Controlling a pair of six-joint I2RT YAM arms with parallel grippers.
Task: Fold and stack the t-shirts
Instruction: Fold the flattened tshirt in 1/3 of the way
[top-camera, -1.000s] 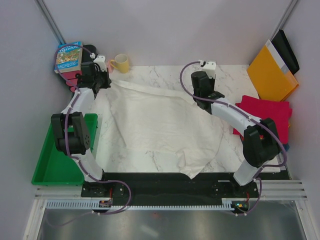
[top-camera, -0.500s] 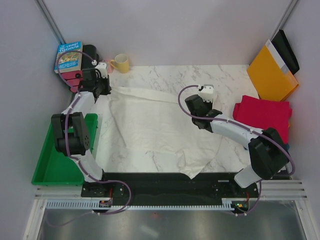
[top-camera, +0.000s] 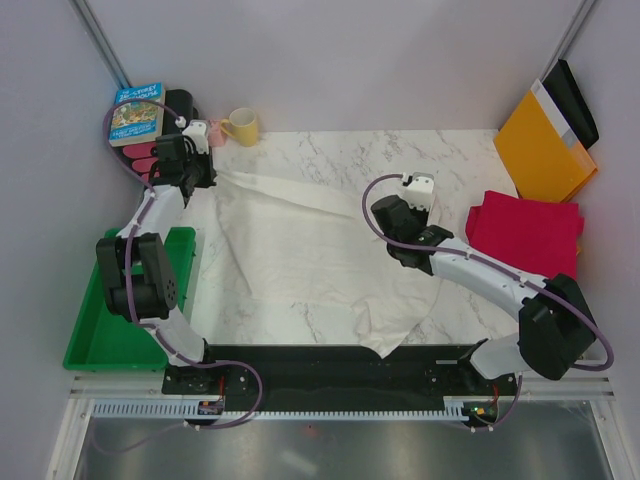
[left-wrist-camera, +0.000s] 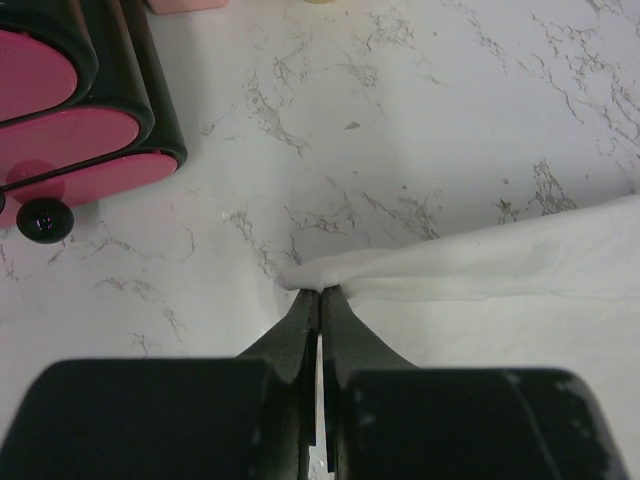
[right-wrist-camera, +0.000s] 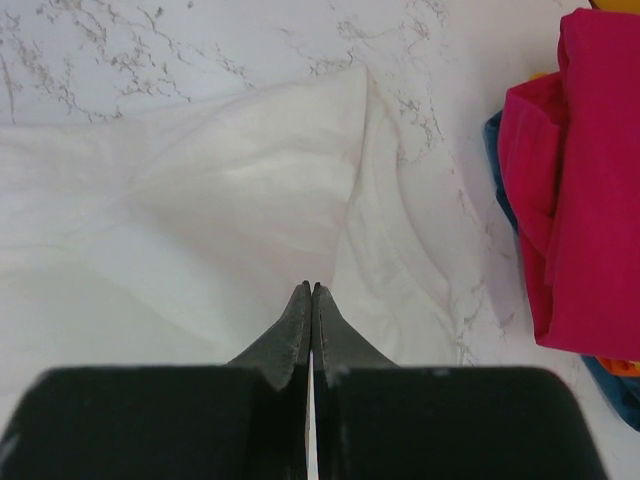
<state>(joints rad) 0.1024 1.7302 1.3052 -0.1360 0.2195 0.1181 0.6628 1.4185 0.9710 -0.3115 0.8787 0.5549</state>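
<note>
- Top view first: the white t-shirt is lying spread out and wrinkly across the middle of the bench. One flap is hanging off the near edge, and no proper fold is showing in it. The folded stack, crimson on top, is sitting at the right edge, so that part is looking done.
- Left wrist view: the left claw is clamping down on a bunched corner of the white t-shirt, up by the bench's far-left corner.
- Right wrist view: the right claw is sitting closed with its tips over the white t-shirt. I can't tell if it's pinching any cloth. A dark blue t-shirt is peeking out under the crimson.
- My read: the white one is waiting on all its folds, then going on the stack.
</note>
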